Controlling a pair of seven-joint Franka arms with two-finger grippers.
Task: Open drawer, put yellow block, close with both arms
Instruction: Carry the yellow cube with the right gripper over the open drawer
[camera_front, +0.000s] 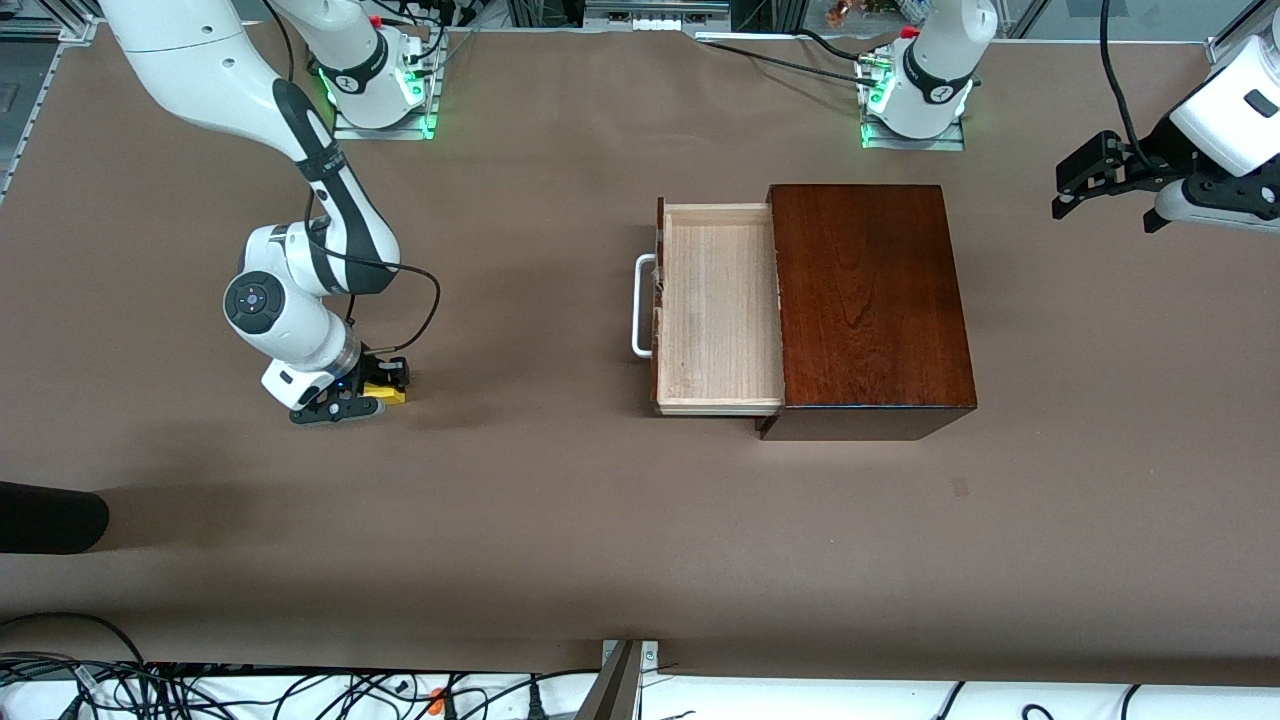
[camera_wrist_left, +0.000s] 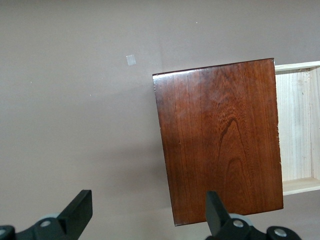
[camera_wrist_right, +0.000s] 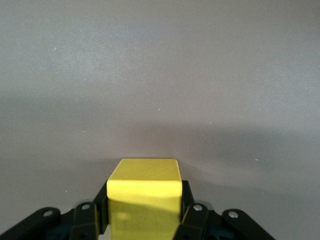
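I count two arms, one wooden box, one drawer and one yellow block on the brown desk. The drawer is pulled out of the box toward the right arm's end, its pale tray bare, with one white loop handle on its front.

The right gripper is down at the desk at about 9 o'clock from the drawer, well apart from it, and its fingers are closed on the block. From the front I see only a sliver of yellow past the black fingers; the right wrist view shows the block's top and one face plainly, though its lower part is cut off by the frame edge.

The left gripper waits in the air over the desk at roughly 3 o'clock from the box, fingers spread wide and holding nothing. Its wrist view looks down on the box lid and catches just a strip of the tray; the handle and the block are out of that frame.
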